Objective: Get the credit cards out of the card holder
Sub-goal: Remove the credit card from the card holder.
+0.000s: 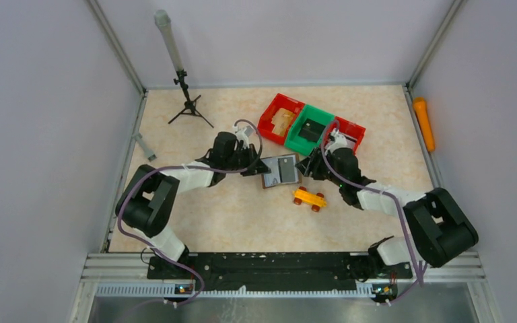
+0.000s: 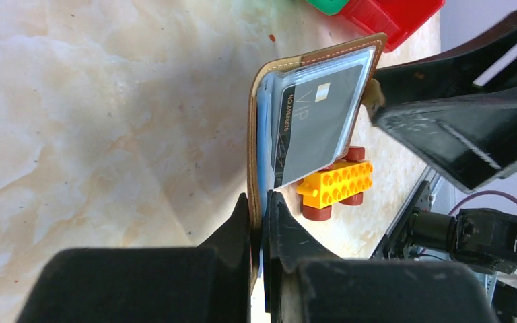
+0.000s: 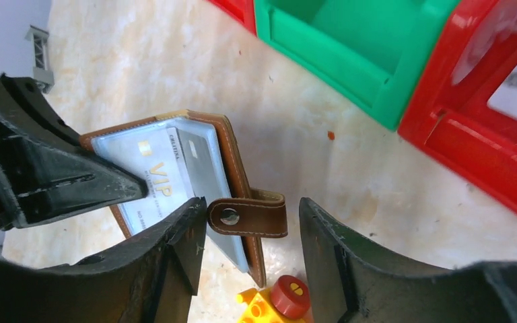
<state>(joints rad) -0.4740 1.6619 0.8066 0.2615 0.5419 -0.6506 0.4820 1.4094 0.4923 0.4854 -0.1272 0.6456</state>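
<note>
The brown card holder (image 1: 281, 171) is held open above the table between both arms. My left gripper (image 2: 261, 198) is shut on its brown cover edge (image 2: 254, 155), holding one flap upright. A dark grey card (image 2: 320, 118) marked VIP sits in the clear pocket, with a paler card (image 3: 202, 165) behind it. My right gripper (image 3: 252, 205) stands open at the holder's other end. The snap strap (image 3: 249, 217) lies between its fingers, the left one close against it. In the top view the left gripper (image 1: 258, 166) and right gripper (image 1: 303, 165) flank the holder.
A yellow toy car (image 1: 309, 198) sits just in front of the holder, close below my right fingers (image 3: 350, 269). Red bins (image 1: 267, 121) (image 1: 358, 132) and a green bin (image 1: 296, 141) stand behind. A tripod (image 1: 188, 101) is back left, an orange tube (image 1: 424, 122) by the right wall.
</note>
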